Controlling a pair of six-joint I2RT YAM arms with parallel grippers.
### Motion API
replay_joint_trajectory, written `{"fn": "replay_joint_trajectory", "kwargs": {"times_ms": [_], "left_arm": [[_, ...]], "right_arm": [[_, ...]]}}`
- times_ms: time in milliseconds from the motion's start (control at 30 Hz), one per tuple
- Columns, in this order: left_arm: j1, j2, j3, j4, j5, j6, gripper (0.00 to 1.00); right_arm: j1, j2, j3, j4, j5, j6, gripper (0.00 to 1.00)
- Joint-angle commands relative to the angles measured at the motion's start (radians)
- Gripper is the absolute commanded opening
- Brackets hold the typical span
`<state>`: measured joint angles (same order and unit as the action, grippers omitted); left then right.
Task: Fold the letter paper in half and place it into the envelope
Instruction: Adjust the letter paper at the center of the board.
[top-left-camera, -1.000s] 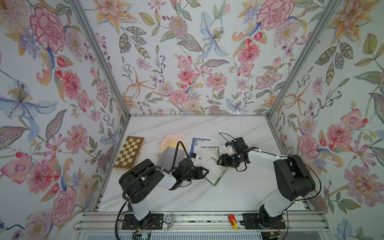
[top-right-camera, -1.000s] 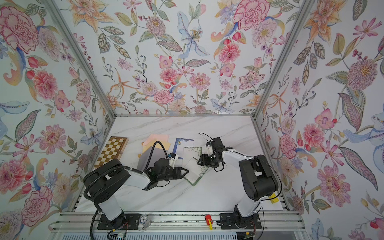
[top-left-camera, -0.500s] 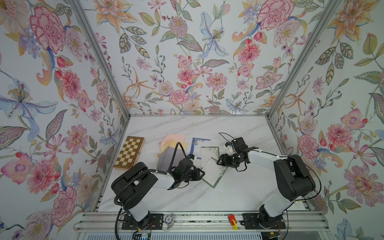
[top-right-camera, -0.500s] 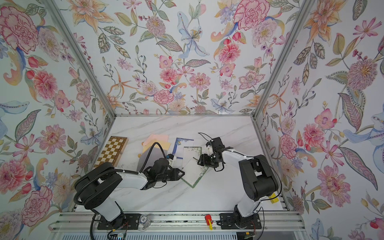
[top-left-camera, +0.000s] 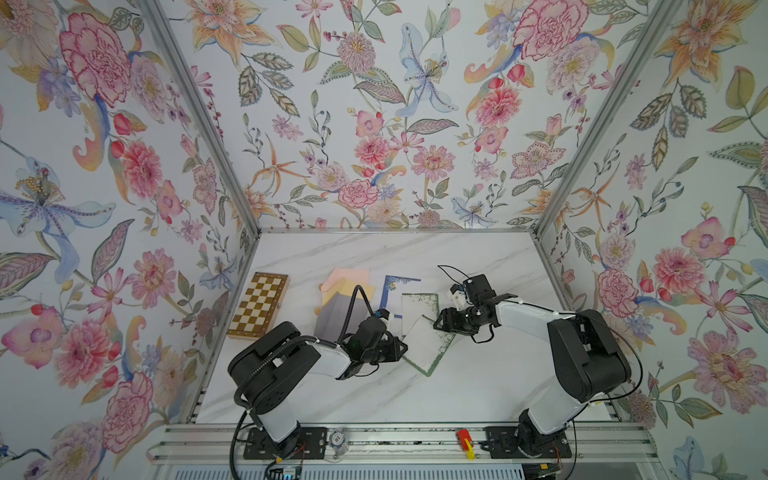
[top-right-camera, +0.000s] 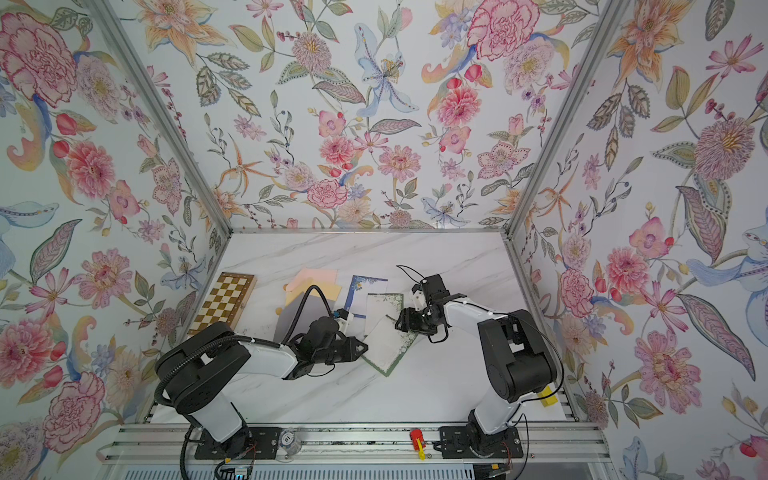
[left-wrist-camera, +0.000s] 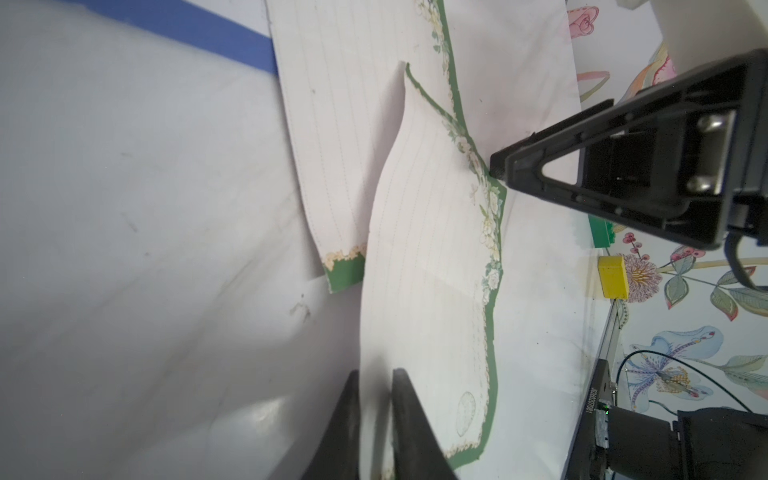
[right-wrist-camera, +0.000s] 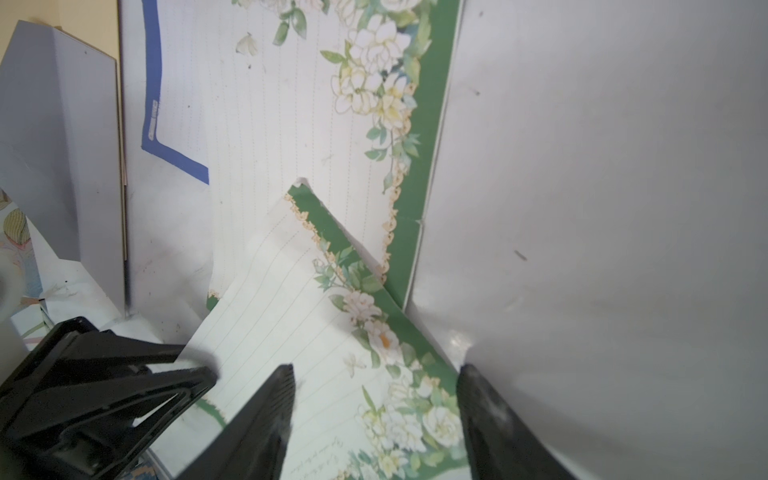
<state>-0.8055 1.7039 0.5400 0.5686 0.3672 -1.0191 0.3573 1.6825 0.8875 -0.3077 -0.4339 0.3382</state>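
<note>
With your left claw (left-wrist-camera: 376, 374) clamped on the paper (left-wrist-camera: 428, 257) and right claw (right-wrist-camera: 374, 374) apart, a hard pull could tear it.

Robotics lab test cell, seen from overhead in both top views. Three walls (top-left-camera: 374, 104) papered in a bold floral print box in a small white marble-look tabletop (top-left-camera: 478, 390). Bare aluminium frame posts (top-left-camera: 199, 116) run up the corners where the walls meet. An aluminium rail (top-left-camera: 395, 440) lies along the near edge, and two black-and-white robot arms are bolted to it on black base plates: the left arm (top-left-camera: 282, 365) and the right arm (top-left-camera: 582, 357), each trailing exposed black cable (top-left-camera: 358, 297). On the tabletop lie a folding chessboard (top-left-camera: 258, 304) and loose sheets of stationery, among them green-bordered letter paper (top-left-camera: 428, 345).
</note>
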Motion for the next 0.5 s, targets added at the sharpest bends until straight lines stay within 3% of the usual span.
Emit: {"fn": "replay_joint_trajectory", "kwargs": {"times_ms": [0,67,467], "left_arm": [[0.006,0.016,0.025,-0.026,0.019,0.014,0.06],[0.009,0.019,0.047,-0.071,0.021,0.039,0.00],[0.061,0.042,0.339,-0.533,0.021,0.324,0.00]], "right_arm": [[-0.006,0.044,-0.069,-0.140,0.071,0.006,0.66],[-0.005,0.021,-0.063,-0.137,0.076,-0.010,0.66],[-0.025,-0.154,0.005,-0.190,0.165,-0.116,0.68]]}}
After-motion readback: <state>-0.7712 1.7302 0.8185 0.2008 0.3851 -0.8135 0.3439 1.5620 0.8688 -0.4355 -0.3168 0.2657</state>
